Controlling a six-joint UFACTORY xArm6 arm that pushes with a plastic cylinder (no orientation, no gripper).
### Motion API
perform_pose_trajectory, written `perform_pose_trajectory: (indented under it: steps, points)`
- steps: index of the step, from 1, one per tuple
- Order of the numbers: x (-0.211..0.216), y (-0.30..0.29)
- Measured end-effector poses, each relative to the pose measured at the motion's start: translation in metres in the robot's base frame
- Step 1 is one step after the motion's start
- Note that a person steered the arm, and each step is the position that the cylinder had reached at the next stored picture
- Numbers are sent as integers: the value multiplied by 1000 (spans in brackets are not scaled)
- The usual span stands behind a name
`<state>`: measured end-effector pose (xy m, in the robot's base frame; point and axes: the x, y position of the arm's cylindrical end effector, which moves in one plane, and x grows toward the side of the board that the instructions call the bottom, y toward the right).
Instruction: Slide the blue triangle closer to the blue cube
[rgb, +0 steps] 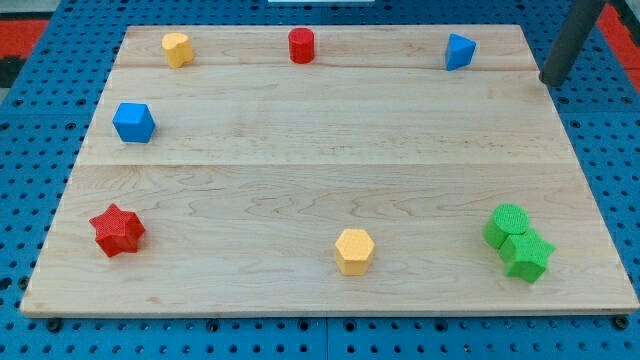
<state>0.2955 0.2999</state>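
Observation:
The blue triangle (459, 51) sits near the view's top right of the wooden board (320, 140). The blue cube (133, 122) sits at the view's left, far from the triangle. My tip (549, 80) is the lower end of the dark rod at the view's top right, just off the board's right edge. It is to the right of the blue triangle and a little below it, apart from it.
A yellow block (177, 48) and a red cylinder (302, 45) sit along the top edge. A red star (117, 229) sits at bottom left, a yellow hexagon (354, 250) at bottom middle. Two green blocks (518, 240) touch at bottom right.

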Motion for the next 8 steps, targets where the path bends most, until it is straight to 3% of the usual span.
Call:
perform_pose_trajectory:
  steps: [1,2,5,6,8]
  points:
    - [-24,-1]
    - [-38,-42]
    - [-54,-97]
    - [-58,-87]
    - [7,-198]
